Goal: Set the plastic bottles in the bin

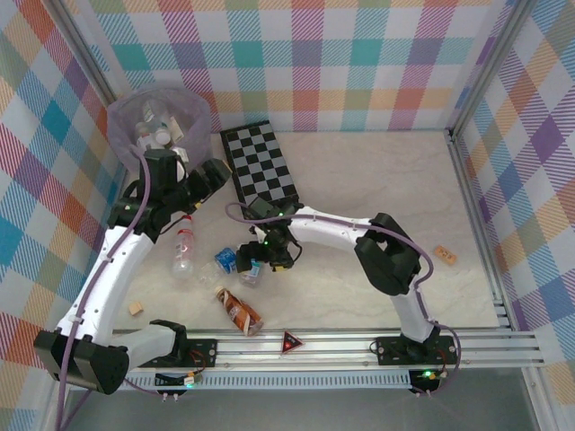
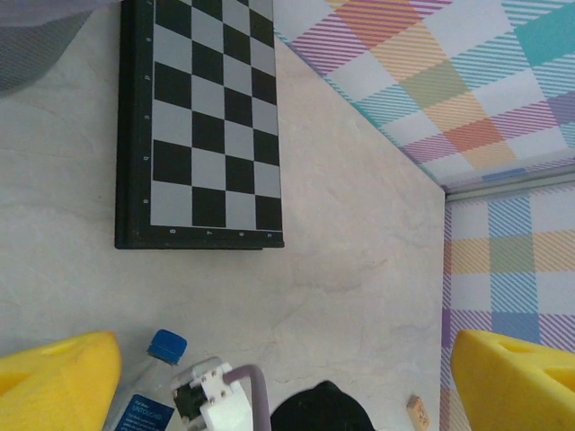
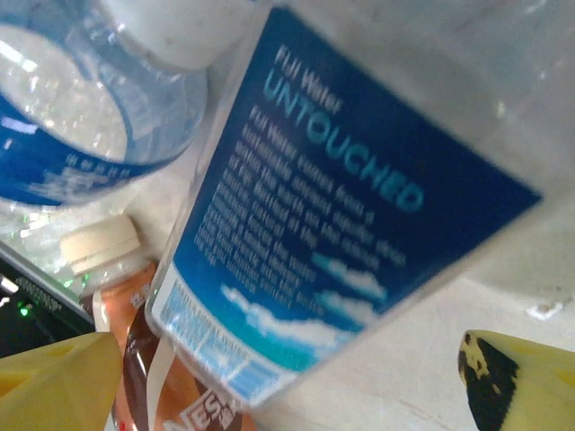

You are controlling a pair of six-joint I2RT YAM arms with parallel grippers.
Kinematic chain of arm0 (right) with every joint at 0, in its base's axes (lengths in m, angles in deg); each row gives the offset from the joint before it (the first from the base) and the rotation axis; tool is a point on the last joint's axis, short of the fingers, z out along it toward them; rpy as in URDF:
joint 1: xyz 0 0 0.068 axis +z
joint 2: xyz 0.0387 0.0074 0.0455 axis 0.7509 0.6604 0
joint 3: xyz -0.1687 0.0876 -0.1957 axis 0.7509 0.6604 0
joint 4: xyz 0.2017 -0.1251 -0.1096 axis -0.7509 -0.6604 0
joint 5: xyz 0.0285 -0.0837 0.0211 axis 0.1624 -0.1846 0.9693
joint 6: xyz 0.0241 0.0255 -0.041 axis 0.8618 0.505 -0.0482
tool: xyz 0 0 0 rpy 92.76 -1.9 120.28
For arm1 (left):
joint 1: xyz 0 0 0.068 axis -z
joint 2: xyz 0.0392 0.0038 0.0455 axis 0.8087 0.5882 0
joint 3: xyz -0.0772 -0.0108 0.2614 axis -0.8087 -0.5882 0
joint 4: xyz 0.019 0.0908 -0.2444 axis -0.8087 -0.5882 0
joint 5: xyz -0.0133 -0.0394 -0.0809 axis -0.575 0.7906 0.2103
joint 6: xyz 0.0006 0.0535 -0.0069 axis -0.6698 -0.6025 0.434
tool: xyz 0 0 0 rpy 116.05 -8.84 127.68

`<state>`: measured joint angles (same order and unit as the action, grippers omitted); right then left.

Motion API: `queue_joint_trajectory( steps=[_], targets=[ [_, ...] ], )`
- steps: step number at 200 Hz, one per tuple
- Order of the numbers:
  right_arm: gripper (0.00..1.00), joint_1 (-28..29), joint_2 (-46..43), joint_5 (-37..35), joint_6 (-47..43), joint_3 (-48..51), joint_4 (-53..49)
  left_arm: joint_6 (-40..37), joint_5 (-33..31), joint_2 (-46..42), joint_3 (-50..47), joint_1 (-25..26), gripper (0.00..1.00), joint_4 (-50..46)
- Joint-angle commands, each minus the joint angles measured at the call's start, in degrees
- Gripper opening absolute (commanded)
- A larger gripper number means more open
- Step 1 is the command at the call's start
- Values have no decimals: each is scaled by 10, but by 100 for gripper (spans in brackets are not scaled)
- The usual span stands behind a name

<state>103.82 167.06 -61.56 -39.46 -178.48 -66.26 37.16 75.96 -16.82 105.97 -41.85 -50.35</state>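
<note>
The bin [image 1: 126,126], grey with a lilac liner, stands at the back left with several bottles inside. On the table lie a clear red-label bottle [image 1: 184,250], two blue-label bottles [image 1: 226,260] and a brown-orange bottle [image 1: 238,310]. My right gripper [image 1: 258,263] is open, its yellow fingers [image 3: 54,382] either side of a blue-label bottle [image 3: 341,206] lying on the table. Beside it are a second blue bottle [image 3: 72,117] and the brown-orange bottle [image 3: 148,377]. My left gripper [image 1: 208,180] hangs open with nothing in it, between bin and board; its fingers [image 2: 517,377] frame a blue-capped bottle [image 2: 166,346].
A black-and-white chequered board [image 1: 259,163] lies right of the bin. Small wooden blocks sit at the near left [image 1: 136,307] and at the right [image 1: 445,255]. A red triangle [image 1: 292,341] sits on the front rail. Chequered walls close in the table.
</note>
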Motion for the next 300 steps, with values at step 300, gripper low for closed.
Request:
queue_joint_trajectory(
  steps=[300],
  targets=[
    [55,-254,-310,333,-204,194,222,137,169,160,-40,155,100,337]
  ],
)
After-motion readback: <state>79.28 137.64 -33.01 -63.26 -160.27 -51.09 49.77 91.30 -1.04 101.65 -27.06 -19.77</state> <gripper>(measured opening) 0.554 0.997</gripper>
